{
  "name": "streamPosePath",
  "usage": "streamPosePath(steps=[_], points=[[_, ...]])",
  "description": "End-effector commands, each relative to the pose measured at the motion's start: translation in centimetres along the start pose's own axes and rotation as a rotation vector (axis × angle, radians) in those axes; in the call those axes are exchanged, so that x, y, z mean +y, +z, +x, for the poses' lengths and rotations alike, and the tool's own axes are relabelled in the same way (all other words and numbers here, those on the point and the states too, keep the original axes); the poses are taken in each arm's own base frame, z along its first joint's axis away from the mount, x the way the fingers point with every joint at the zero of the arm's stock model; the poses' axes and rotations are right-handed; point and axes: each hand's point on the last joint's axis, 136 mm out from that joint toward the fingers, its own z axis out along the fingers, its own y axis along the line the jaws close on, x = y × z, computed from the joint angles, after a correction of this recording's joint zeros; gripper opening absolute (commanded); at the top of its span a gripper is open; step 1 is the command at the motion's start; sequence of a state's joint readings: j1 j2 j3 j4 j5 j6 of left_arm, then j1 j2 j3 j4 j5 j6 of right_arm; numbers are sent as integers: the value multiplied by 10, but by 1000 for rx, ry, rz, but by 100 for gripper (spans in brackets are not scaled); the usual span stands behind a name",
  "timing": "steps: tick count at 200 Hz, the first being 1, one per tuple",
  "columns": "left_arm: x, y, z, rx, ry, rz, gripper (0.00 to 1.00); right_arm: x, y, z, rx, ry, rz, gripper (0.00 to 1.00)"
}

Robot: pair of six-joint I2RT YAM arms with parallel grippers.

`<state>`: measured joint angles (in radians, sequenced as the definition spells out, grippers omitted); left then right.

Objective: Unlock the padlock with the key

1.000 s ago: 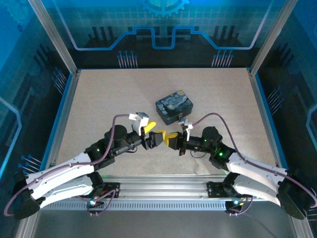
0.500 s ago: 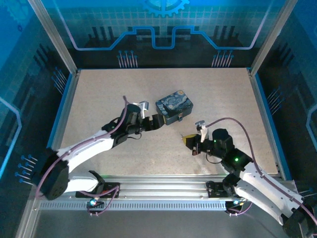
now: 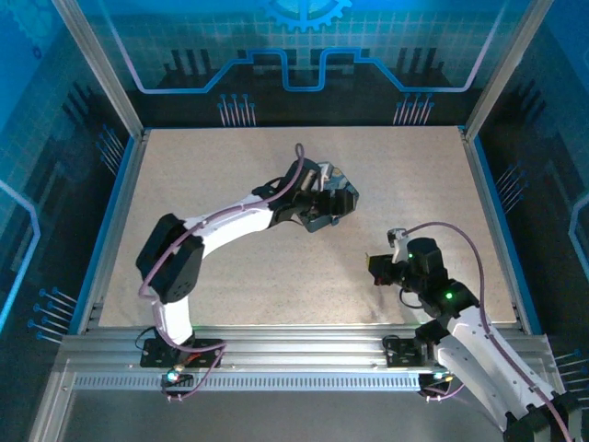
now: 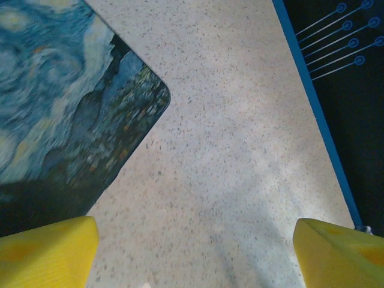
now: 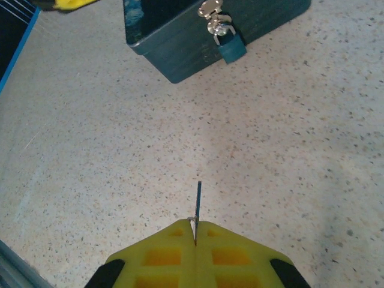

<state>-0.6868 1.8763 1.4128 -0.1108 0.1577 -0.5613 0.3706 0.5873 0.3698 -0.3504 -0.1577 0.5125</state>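
While the left gripper [image 4: 195, 252] gapes wide by the tin [image 4: 60, 108], the right gripper [image 5: 196, 231] pinches the key [image 5: 198, 201], facing the padlock [image 5: 227, 43]

A: What do the arms look like?
B: The left arm [image 3: 230, 217] and the right arm [image 3: 479, 339] both have smooth white shells on the long links and rounded black housings at the joints.
A: Any wiring?
B: A thin purple cable [image 3: 440, 224] runs along each arm. A small green light [image 3: 448, 296] glows on a black joint of the right arm.
A: And the ends?
B: The left tool [image 4: 192, 255] has blunt, bright yellow fingers [image 4: 45, 252]. The right tool [image 5: 195, 231] is the same yellow, moulded with square recesses, with black at the lower corners.
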Motion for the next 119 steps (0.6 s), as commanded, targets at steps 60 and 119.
streamPosePath(steps=[60, 119], points=[[1, 65, -26, 26, 114, -34, 86, -12, -2, 13, 45, 40, 26, 0], [6, 94, -32, 64, 135, -61, 86, -13, -3, 12, 46, 43, 26, 0]])
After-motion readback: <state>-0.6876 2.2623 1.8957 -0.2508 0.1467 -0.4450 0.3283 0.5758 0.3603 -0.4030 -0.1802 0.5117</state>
